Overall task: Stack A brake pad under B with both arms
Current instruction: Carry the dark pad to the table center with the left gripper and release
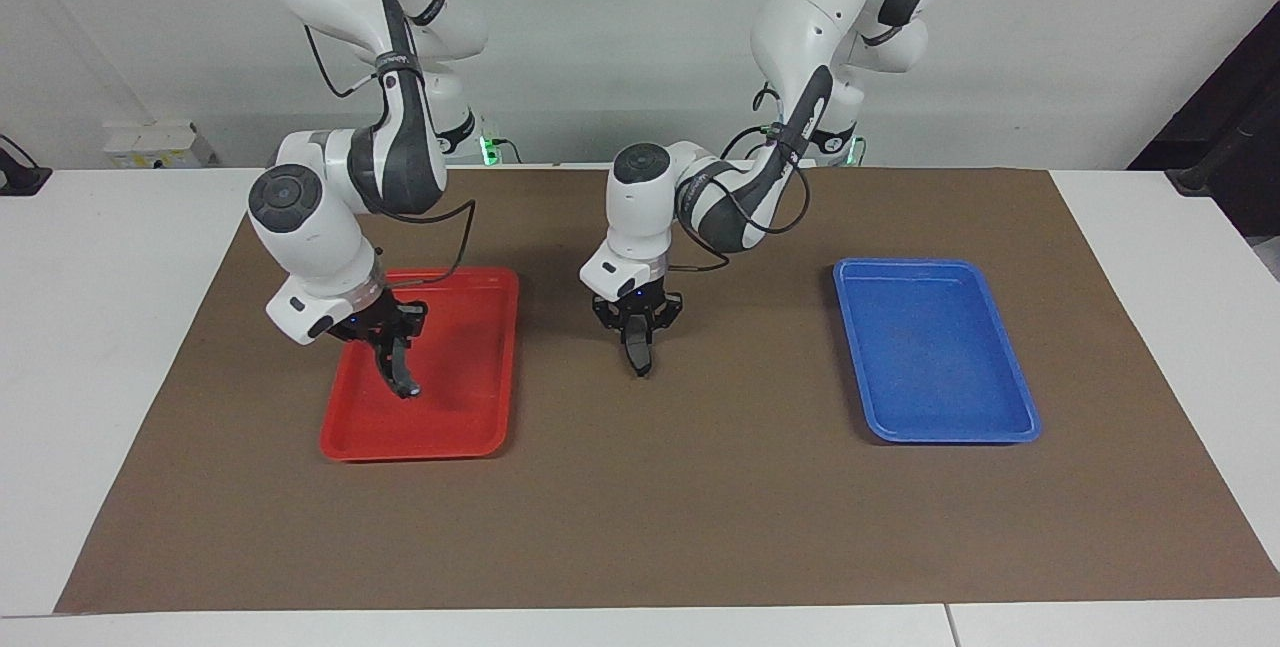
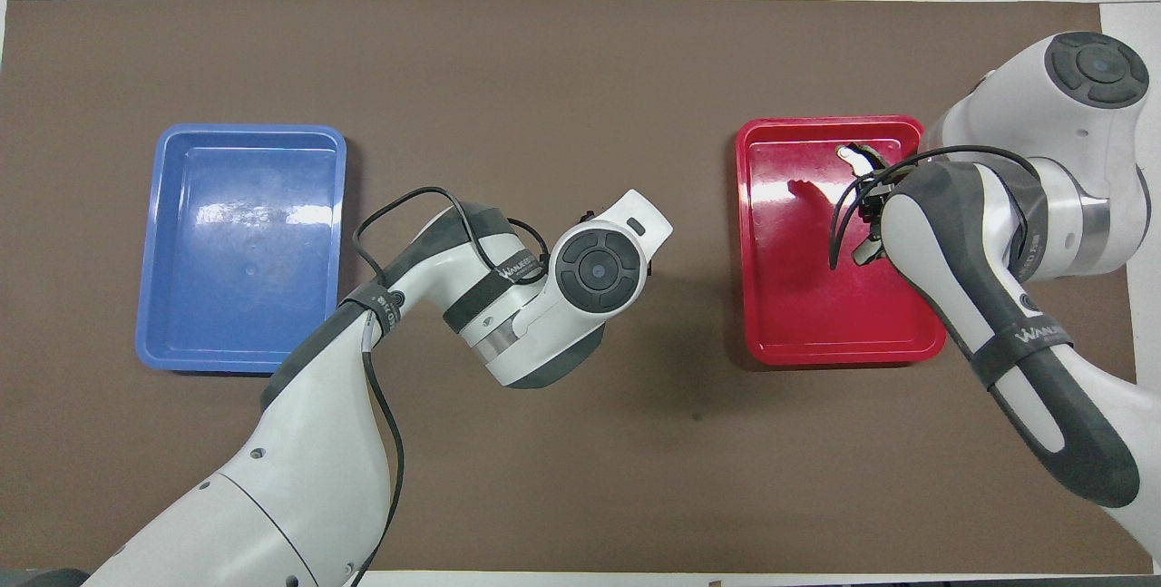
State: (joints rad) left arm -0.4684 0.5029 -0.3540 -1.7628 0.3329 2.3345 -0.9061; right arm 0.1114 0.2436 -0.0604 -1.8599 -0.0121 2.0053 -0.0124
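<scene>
My left gripper (image 1: 637, 325) is part open and empty over the middle of the brown mat (image 1: 700, 507). Its fingertips are at or just above the mat. In the overhead view my left wrist hides them. My right gripper (image 1: 393, 335) is part open and empty over the red tray (image 1: 470, 357). Its fingers point down. A pale part of my right gripper shows in the overhead view.
An empty blue tray (image 1: 935, 347) lies on the mat toward the left arm's end; it also shows in the overhead view (image 2: 245, 242). The red tray (image 2: 798, 278) lies toward the right arm's end, with nothing lying in it.
</scene>
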